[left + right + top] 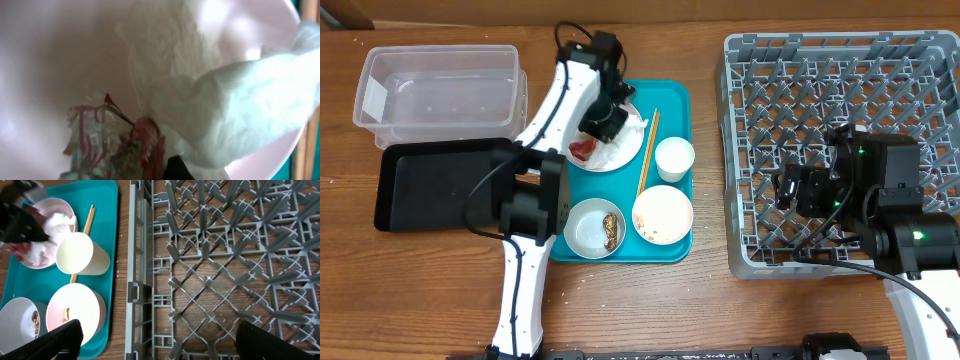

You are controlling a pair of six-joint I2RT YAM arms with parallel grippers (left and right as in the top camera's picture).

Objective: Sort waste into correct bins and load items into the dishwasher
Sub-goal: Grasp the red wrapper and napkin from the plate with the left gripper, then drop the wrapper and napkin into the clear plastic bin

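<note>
Overhead first: the left gripper (607, 118) is being held right down on the round pale-pink plate (620, 160), upper part of the teal serving tray (675, 95), so that arm's way nearer. The crumpled red wrapper (582, 150) is being shown just lower-left of the gripper, with the crumpled white paper napkin (628, 135) on its right. Nothing is being seen in the clear plastic rectangular tub (440, 85) or the shallow black rectangular tray (430, 185), both at frame left. Brown scraps are being carried in one small round bowl (594, 226).

Left wrist: the wrapper is being shown low and left of centre, the napkin across the right. Clenched or released can't be told here.

Right wrist: the right gripper (160, 337) is being held splayed wide, gripping nothing, over the large grey plastic dish rack (137, 240), which isn't being loaded yet.
</note>
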